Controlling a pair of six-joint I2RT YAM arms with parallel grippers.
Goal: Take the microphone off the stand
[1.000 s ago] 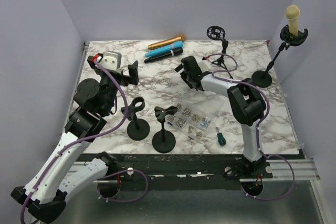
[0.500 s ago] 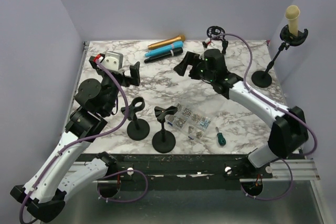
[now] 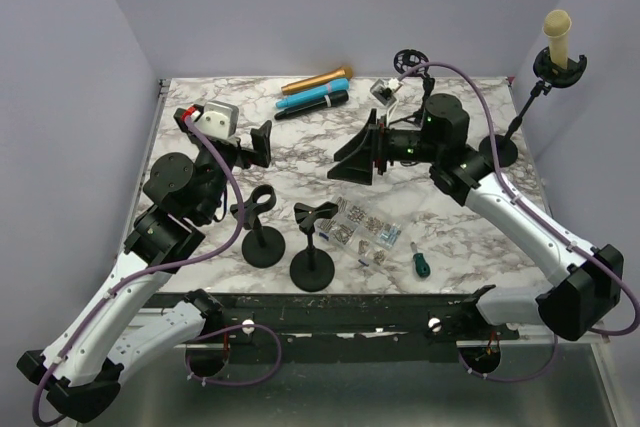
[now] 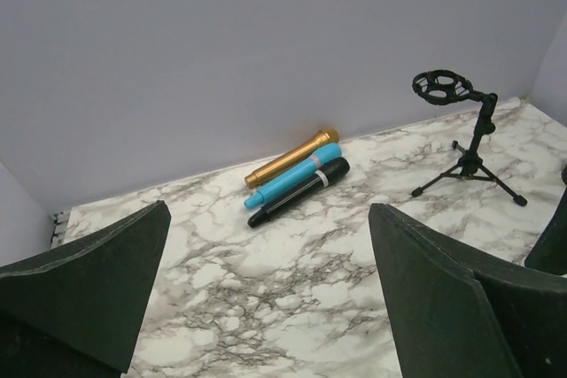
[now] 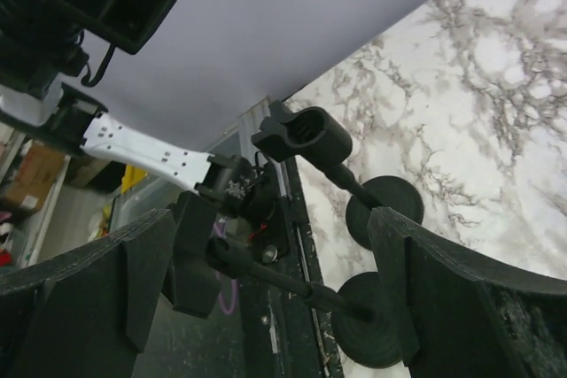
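Hovering mid-table with right gripper spread wide, gripping nothing; left gripper likewise gaping, empty. Sitting upright in its stand at far-right corner, well apart from the 2 grippers: microphone.

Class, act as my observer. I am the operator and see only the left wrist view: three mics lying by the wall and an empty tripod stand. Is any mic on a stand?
Observer: Yes. The top view shows a cream mic upright in a stand at the far right.
Operator: Is the right gripper on it?
Observer: No. The right gripper is open, mid-table, pointing away from it.
Operator: Any other stands?
Observer: Two empty clip stands near the front edge.
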